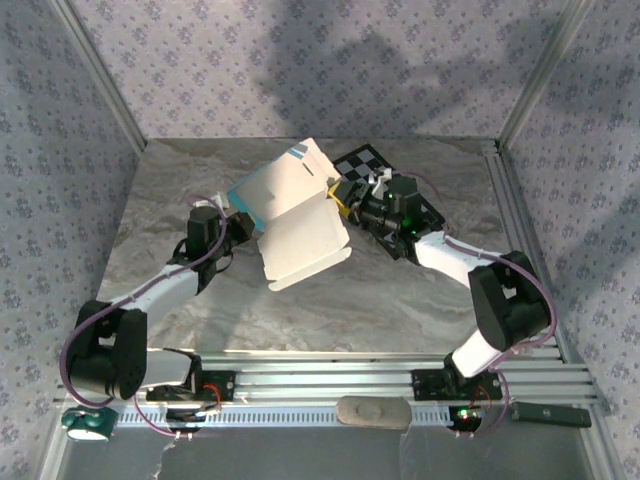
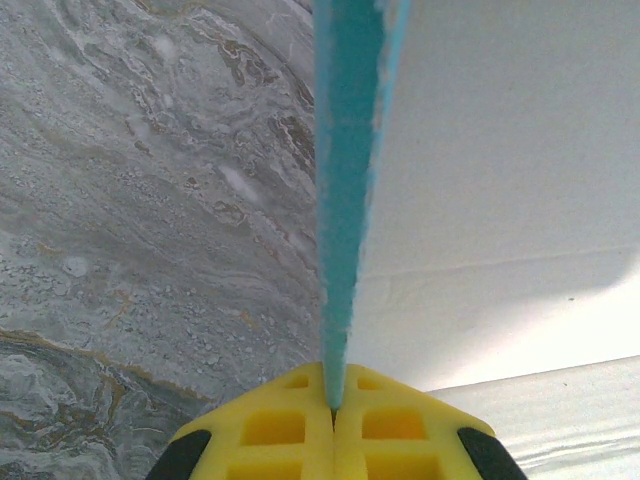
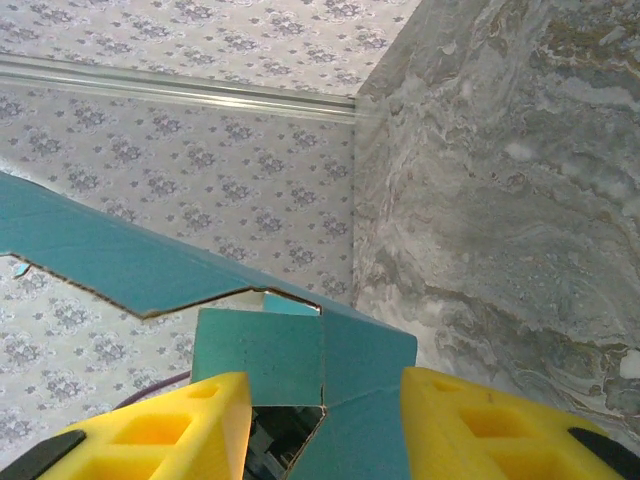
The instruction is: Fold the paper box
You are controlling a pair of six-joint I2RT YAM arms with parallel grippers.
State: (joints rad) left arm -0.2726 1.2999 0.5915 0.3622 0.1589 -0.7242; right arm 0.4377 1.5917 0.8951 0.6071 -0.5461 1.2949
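From above, one paper box of thin cardboard, white inside and turquoise outside (image 1: 300,235), sits half-folded near the middle of the grey marbled table (image 1: 180,310), between the two arms. One panel tilts up toward the back and a white flap spreads toward the near edge. The left gripper (image 1: 243,228) meets the box at its left edge and the right gripper (image 1: 343,198) at its right, probably so that one anchors the sheet while the other works a flap. One black-and-white checkerboard (image 1: 362,160) lies flat behind, partly under the right arm and apart from the job. In the left wrist view, the two yellow fingers (image 2: 300,390) are closed tight on the turquoise edge of the box, with its white face rising to the right. That pinch looks meant to keep the wall upright. In the right wrist view, two yellow fingers (image 3: 225,410) stand partly apart, with one small turquoise tab (image 3: 255,355) of the box just ahead in the gap. Nothing looks pinched, so I judge this gripper is lining up to press that tab in.
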